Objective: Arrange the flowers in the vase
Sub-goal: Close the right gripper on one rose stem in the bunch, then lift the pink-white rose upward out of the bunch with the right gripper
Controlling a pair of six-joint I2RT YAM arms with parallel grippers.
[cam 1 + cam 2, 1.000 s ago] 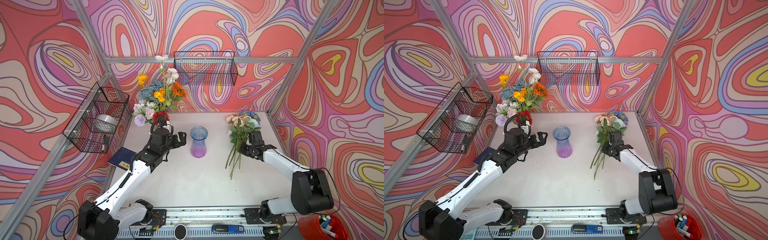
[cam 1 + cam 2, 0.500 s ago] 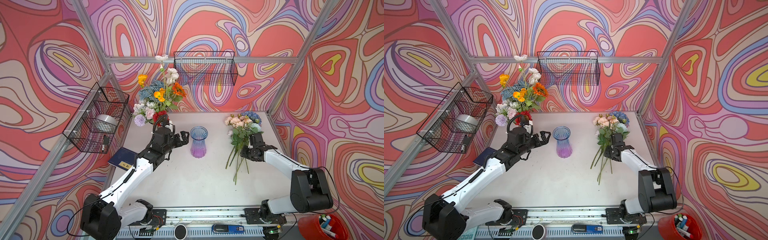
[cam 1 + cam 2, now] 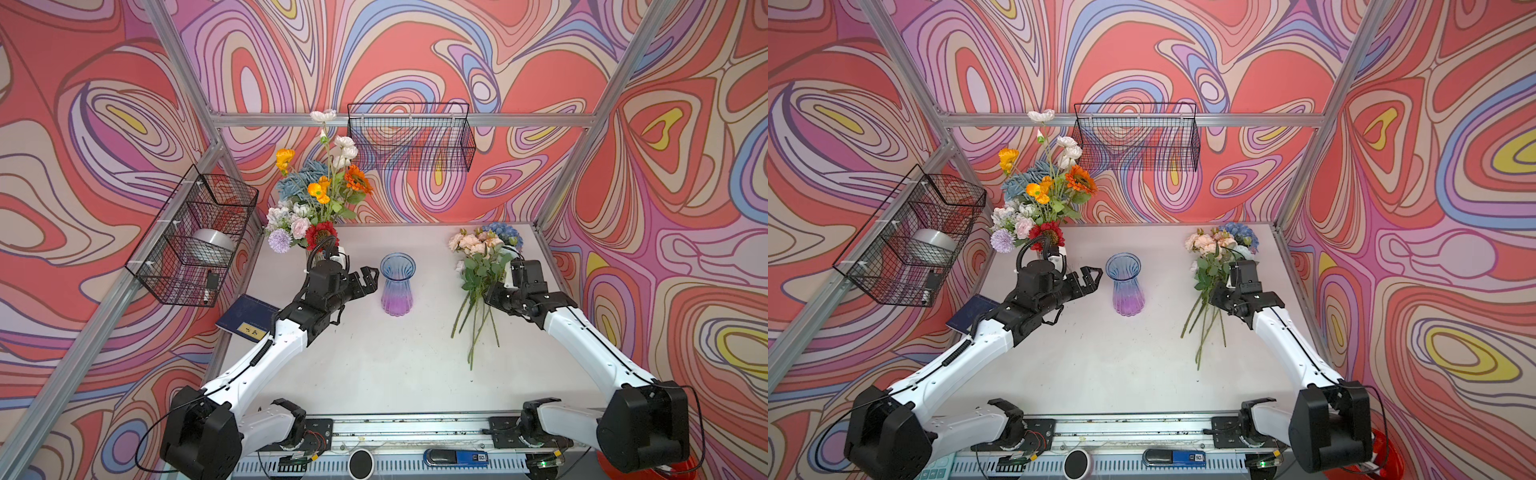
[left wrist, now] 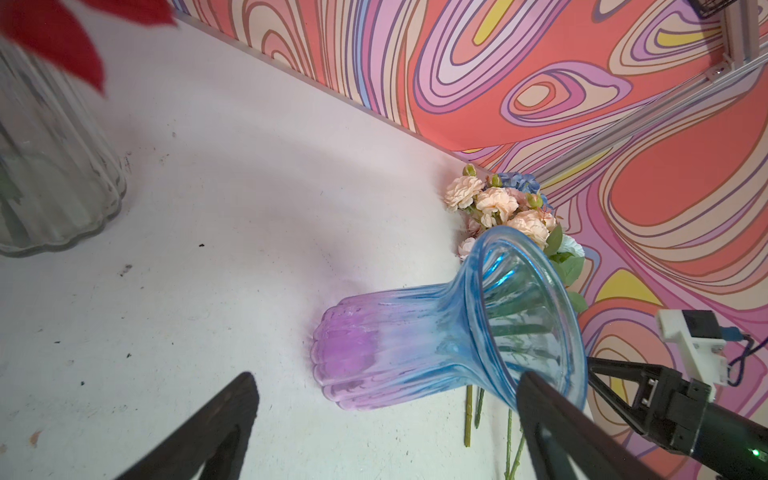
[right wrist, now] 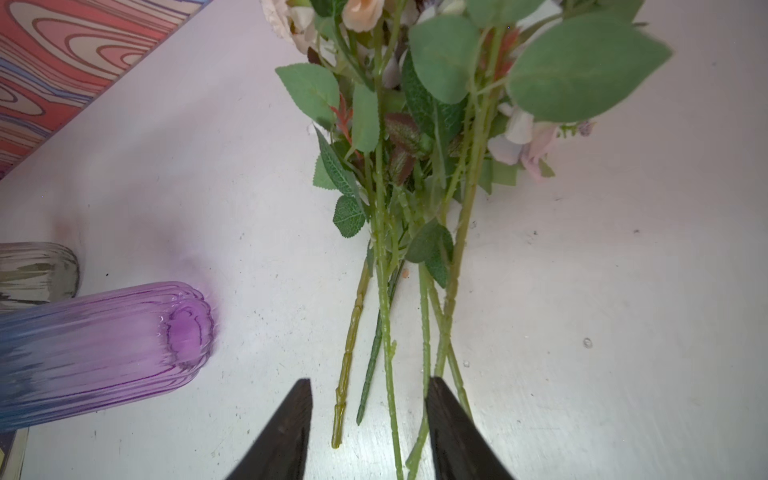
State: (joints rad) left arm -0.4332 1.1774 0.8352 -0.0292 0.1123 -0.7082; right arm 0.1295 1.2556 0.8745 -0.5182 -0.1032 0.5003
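Open tabletop (image 3: pixel 374 361) lies before the blue-purple vase (image 3: pixel 397 286), the empty, wide-open left end effector (image 3: pixel 372 279) just beside it. Right of the vase lie the flowers (image 3: pixel 478 266), stems loosely straddled by the half-open right end effector (image 5: pixel 370 380).

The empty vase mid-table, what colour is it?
The vase has a blue rim fading to a purple base; best seen in the left wrist view.

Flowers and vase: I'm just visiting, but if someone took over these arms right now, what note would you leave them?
Left gripper: open, empty, beside the blue vase.
Right gripper: open, straddling stems of the loose flowers, which lie on the table right of the vase.
Done: nothing in the vase yet.
To do: grip the stems, lift, set them into the vase.
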